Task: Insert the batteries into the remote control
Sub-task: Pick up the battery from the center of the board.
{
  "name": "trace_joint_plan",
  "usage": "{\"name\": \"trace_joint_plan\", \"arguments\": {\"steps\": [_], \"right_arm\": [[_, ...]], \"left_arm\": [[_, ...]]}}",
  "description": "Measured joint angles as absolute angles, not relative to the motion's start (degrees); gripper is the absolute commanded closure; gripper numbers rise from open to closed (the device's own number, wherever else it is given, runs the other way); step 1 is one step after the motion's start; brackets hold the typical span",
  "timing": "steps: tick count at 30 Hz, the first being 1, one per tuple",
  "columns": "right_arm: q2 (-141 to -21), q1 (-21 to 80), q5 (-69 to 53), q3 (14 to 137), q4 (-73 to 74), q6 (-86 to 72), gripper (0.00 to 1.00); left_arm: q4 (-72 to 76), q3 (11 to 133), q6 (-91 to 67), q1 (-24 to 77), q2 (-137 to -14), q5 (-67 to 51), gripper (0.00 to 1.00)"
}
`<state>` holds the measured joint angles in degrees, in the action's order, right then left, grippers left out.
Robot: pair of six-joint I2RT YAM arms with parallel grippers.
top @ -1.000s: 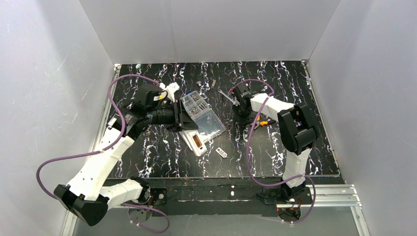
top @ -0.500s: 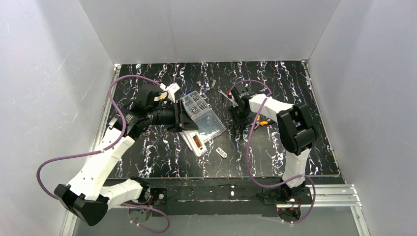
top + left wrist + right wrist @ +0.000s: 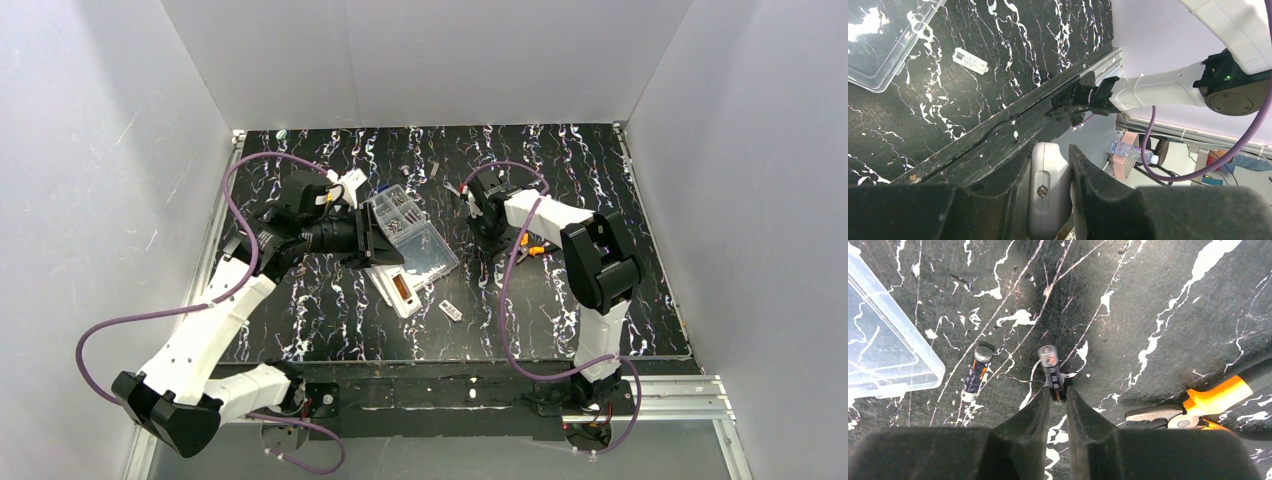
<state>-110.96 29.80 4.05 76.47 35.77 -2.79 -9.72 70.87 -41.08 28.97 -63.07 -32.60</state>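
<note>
My left gripper (image 3: 378, 248) is shut on the slim white remote control (image 3: 398, 290), whose brown recessed compartment faces up beside the clear box. In the left wrist view the remote (image 3: 1047, 200) sits pinched between my dark fingers (image 3: 1098, 200). My right gripper (image 3: 1058, 392) is shut on the near end of a dark battery (image 3: 1050, 365), close over the marbled table. A second battery (image 3: 975, 372) lies loose to its left. In the top view the right gripper (image 3: 487, 222) points down, right of the box.
A clear plastic compartment box (image 3: 412, 232) with small parts lies between the arms; its corner shows in the right wrist view (image 3: 883, 355). A small white labelled cover (image 3: 450, 311) lies near the remote. Orange-handled pliers (image 3: 1208, 399) lie right of the right gripper.
The right arm has shifted slightly left and away from me with its gripper. The left arm and the remote have barely moved.
</note>
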Motion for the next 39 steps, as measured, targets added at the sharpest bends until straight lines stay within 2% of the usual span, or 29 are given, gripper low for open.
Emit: {"name": "trace_joint_plan", "arguments": {"steps": [5,7,9,16,22,31,39], "right_arm": [[-110.67,29.74,2.52,76.2,35.46,-2.79,0.89],[-110.17,29.47,1.58,75.48,34.72,-3.09,0.91],[-109.06,29.21,0.08,73.87,33.5,-4.21,0.99],[-102.26,29.56,-2.61,70.54,34.15,-6.48,0.99],[-87.15,29.78,-4.86,70.5,33.21,-7.77,0.99],[-61.98,32.18,-13.93,61.56,15.05,-9.17,0.99],[-55.66,32.77,-23.7,56.36,7.99,-5.04,0.99]], "left_arm": [[-9.69,70.87,-41.06,28.97,-63.13,-32.6,1.0],[-9.69,70.87,-41.01,28.97,-63.24,-32.58,1.0],[-9.69,70.87,-40.91,28.97,-63.33,-32.56,1.0],[-8.82,70.87,-40.38,28.97,-63.33,-32.84,1.0],[-7.07,70.87,-39.79,28.97,-63.33,-33.58,1.0],[-3.01,70.81,-33.17,28.97,-60.62,-34.61,1.0],[4.91,67.75,-24.67,28.99,-54.57,-36.97,1.0]]}}
